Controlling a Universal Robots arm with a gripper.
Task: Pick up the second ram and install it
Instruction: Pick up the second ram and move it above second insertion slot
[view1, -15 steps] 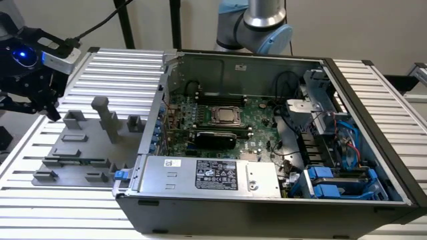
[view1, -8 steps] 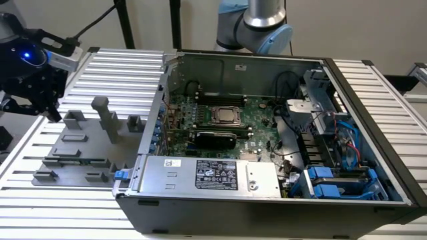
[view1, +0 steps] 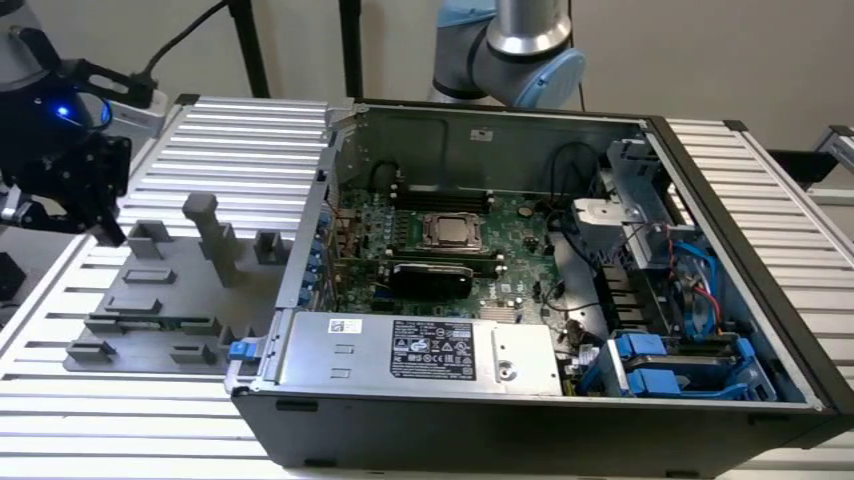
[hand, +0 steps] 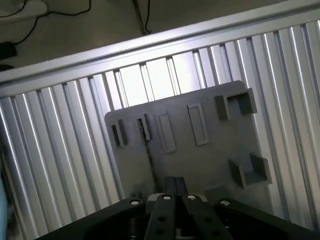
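Observation:
The second ram (view1: 150, 322) is a slim green stick standing on edge in a slot of the grey holder plate (view1: 134, 290), at the exterior view's left. From the wrist camera the ram (hand: 148, 155) appears as a thin dark line across the holder plate (hand: 200, 165). My gripper (view1: 104, 232) hangs above the plate, roughly over the ram. Its fingers (hand: 175, 186) are pressed together with nothing between them. The black memory slots (view1: 441, 197) lie beyond the CPU socket (view1: 451, 232) inside the open computer case.
The open case (view1: 747, 300) stands on a ribbed metal table (view1: 80, 420), to the exterior view's right of the holder. Grey posts (view1: 203, 225) rise from the holder plate. A silver power supply (view1: 427, 350), cables and blue drive brackets (view1: 667, 370) crowd the case.

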